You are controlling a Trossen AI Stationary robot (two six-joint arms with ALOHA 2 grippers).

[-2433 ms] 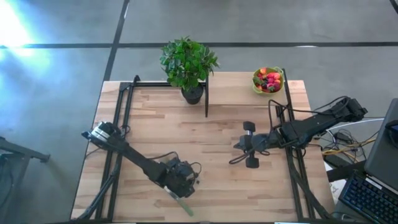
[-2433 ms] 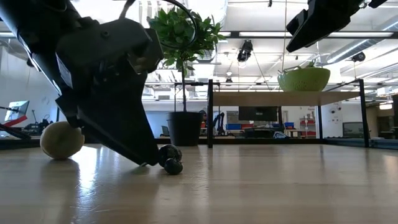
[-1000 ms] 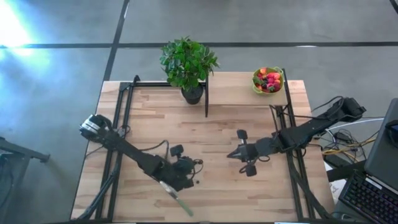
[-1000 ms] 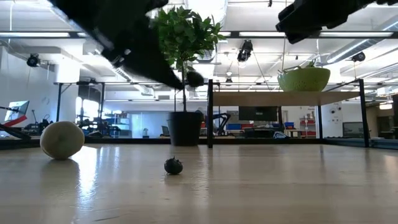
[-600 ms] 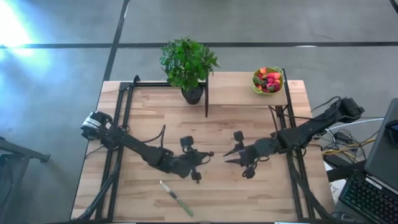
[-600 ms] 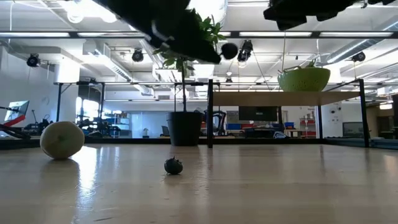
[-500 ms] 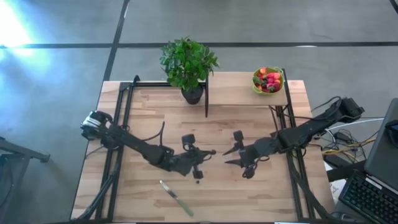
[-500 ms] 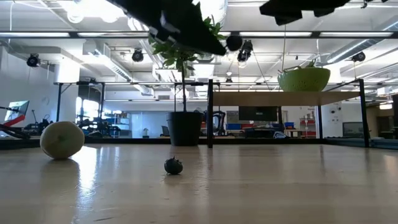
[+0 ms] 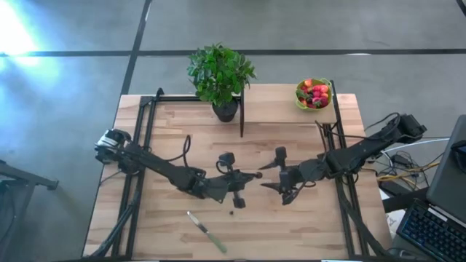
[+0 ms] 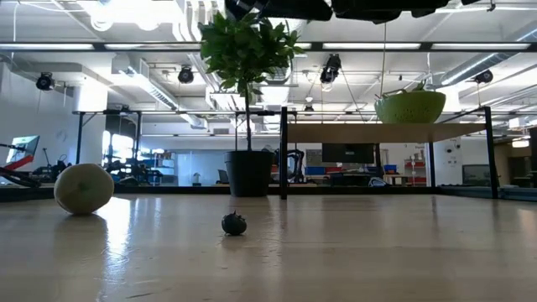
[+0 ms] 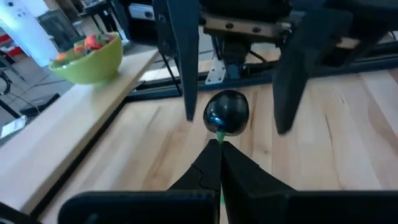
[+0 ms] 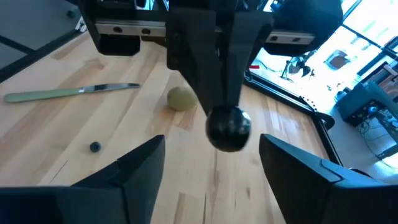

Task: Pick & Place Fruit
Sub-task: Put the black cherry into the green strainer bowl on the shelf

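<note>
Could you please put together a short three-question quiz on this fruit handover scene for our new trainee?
1. True or false: the left gripper is shut on the round dark berry by its green stem.
2. How do the right gripper's jaws stand? A) open, either side of the berry B) clamped on the green-handled knife
3. Fill in: a second small dark berry lies on the wooden ____.

Key: 1 true; 2 A; 3 table.

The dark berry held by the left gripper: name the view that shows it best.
Left wrist view: the dark berry fills the centre, pinched by its green stem in the shut left gripper. Right wrist view shows it too, between the open right gripper's fingers. High view: a speck. Low view: hidden.
</note>
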